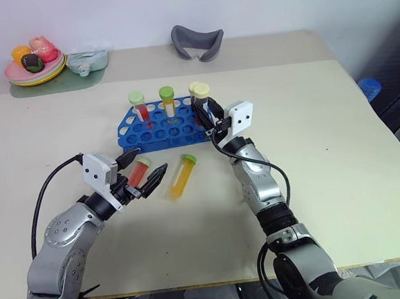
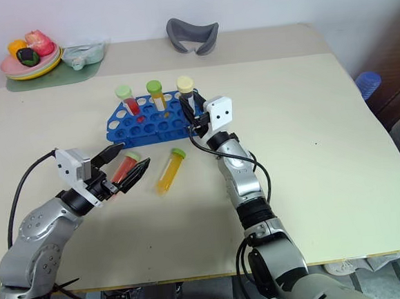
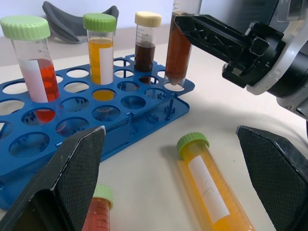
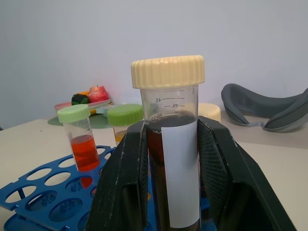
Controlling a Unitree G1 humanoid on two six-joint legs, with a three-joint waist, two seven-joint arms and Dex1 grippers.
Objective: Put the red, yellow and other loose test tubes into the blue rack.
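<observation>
A wide cream bench (image 1: 338,145) is filling most of the scene, running back to a pale wall, with a strip of dark floor showing past its right edge. On the bench, the blue rack (image 1: 158,127) is lying near the middle, and three capped tubes are standing upright along its far row: a red tube with a green cap (image 1: 139,106), a yellow tube with a green cap (image 1: 168,101), and a dark brown tube with a cream cap (image 3: 147,42). At the far left corner, a stack of plates carrying toy food (image 1: 34,62) is sitting on a green mat beside a pale blue dish (image 1: 85,61), and a grey curved headset-like piece (image 1: 197,41) is lying at the far edge in the middle. The right gripper (image 1: 206,114) is reaching in at the rack's right end, its fingers (image 4: 219,173) clamping tight on either side of a brown-filled test tube with a cream cap (image 4: 169,139), holding it upright with its tip just over a hole at the rack's right corner. The left gripper (image 1: 145,173) is hovering level in front of the rack with its fingers (image 3: 72,173) spread wide and gripping nothing. Between those spread fingers, a loose red test tube (image 1: 139,172) is lying on the bench, and just to its right a loose yellow test tube with a green cap (image 1: 181,176) is lying flat too, both in front of the rack and outside it.
</observation>
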